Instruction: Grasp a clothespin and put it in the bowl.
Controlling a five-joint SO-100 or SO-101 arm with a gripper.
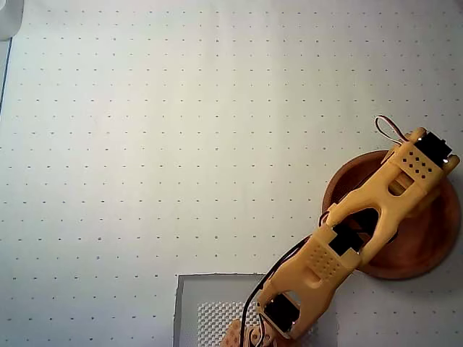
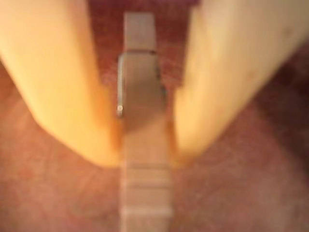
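In the overhead view the yellow arm reaches from the bottom middle up to the right over the reddish-brown wooden bowl (image 1: 427, 249), covering its middle; the gripper itself is hidden under the arm there. In the wrist view my gripper (image 2: 145, 159) has its two yellow fingers (image 2: 67, 96) closed on the pale wooden clothespin (image 2: 145, 188), whose metal spring (image 2: 140, 92) sits between them. The clothespin runs vertically through the frame. Behind it is the blurred reddish-brown inside of the bowl (image 2: 48, 193), close below.
A white dotted mat (image 1: 181, 144) covers the table. A grey square plate (image 1: 210, 303) lies under the arm's base at the bottom. A pale object (image 1: 9, 18) sits at the top left corner. Thin wires (image 1: 389, 129) loop beside the arm's tip.
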